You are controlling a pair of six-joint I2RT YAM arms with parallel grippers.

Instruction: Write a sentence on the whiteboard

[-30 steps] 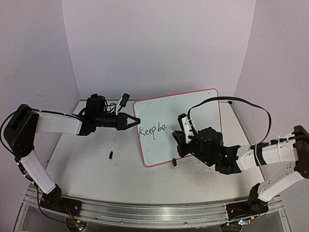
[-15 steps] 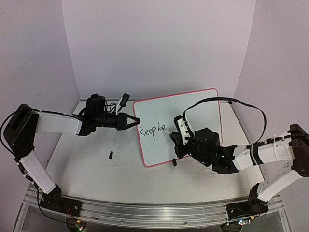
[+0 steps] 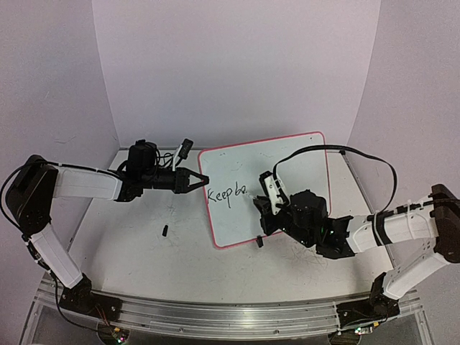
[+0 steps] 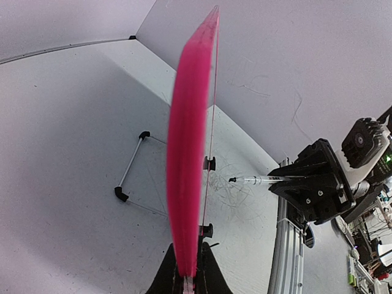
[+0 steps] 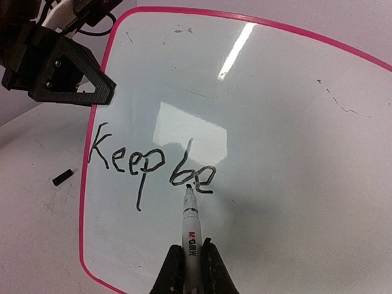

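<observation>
Marker (image 5: 190, 226): gripped by right hand (image 5: 187, 262), tip at sentence (image 5: 147, 165) end; blank space lies toward right edge of desk (image 3: 144, 244).
Whiteboard (image 5: 275, 122): left hand (image 3: 202, 180) clamps rim.

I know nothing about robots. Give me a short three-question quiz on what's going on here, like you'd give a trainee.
1. True or false: the left gripper is pinching the pink edge of the whiteboard.
2. What does the right gripper hold? A) an eraser B) a marker C) a cloth
3. Fill in: the unfinished sentence so far reads "____ __".
Key: 1 true; 2 B; 3 Keep be.
</observation>
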